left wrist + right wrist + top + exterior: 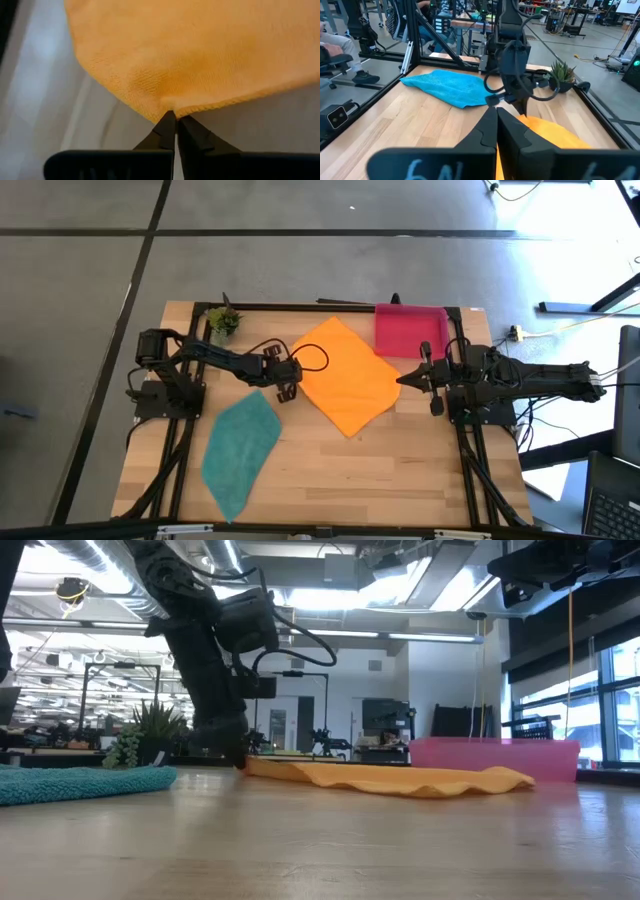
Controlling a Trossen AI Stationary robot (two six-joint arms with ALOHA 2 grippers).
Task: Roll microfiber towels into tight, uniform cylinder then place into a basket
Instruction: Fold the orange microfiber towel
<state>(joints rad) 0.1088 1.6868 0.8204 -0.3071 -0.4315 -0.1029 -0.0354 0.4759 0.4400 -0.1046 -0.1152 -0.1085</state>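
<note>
**Left gripper pinches the orange towel's corner; right gripper closed nearby**

The orange towel (347,378) lies spread flat at the table's centre, turned like a diamond. The left gripper (290,383) sits at its 9 o'clock corner. In the left wrist view its fingers (165,131) meet tightly on the hem of that corner, though how much cloth lies between them is hidden by the tips themselves.

The teal towel (239,448) lies flat toward 7 o'clock of the table, apart from the orange one. In the low view only its near edge (85,783) shows, cut off at the frame's side.

The right gripper (408,380) points at the orange towel's 3 o'clock corner, jaws closed together with nothing between them. Whether the tips touch the cloth I cannot tell.

The basket (410,330) stands at about 1 o'clock, just beside the orange towel's far edge. Its inside cannot be seen in the low view.

A small potted plant (223,323) stands at 11 o'clock.
</note>
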